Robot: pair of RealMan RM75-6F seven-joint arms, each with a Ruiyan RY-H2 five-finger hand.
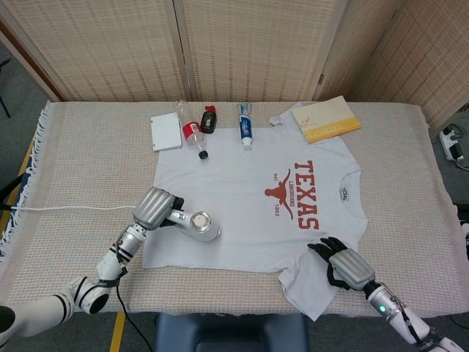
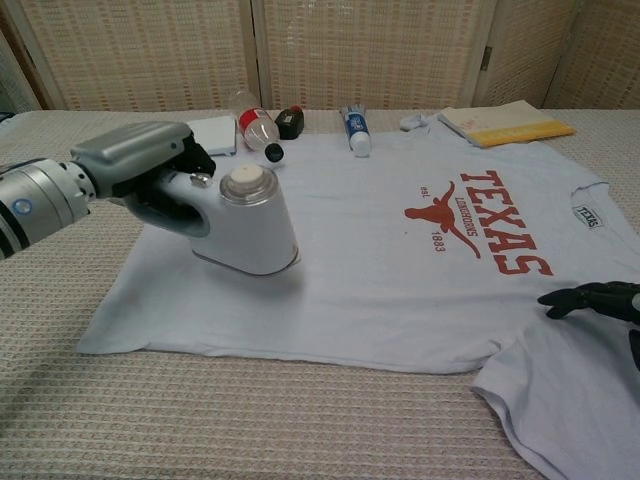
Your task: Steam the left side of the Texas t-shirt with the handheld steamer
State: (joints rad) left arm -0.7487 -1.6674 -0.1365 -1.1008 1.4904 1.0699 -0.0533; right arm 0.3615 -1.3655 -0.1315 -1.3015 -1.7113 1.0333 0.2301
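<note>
The light grey Texas t-shirt (image 1: 242, 198) (image 2: 380, 240) lies flat on the table, its red print toward the right. My left hand (image 1: 154, 209) (image 2: 140, 165) grips the handle of the white handheld steamer (image 1: 196, 224) (image 2: 245, 225), which sits over the shirt's left part near its lower edge. My right hand (image 1: 341, 265) (image 2: 595, 298) rests with fingers spread on the shirt's lower right sleeve, holding nothing.
Along the table's far edge lie a white box (image 1: 165, 132), a plastic bottle with a red label (image 1: 193, 137), a small black item (image 1: 209, 120), a toothpaste tube (image 1: 245, 126) and a yellow book (image 1: 326, 119). The steamer's white cord (image 1: 66, 208) runs left across the woven tablecloth.
</note>
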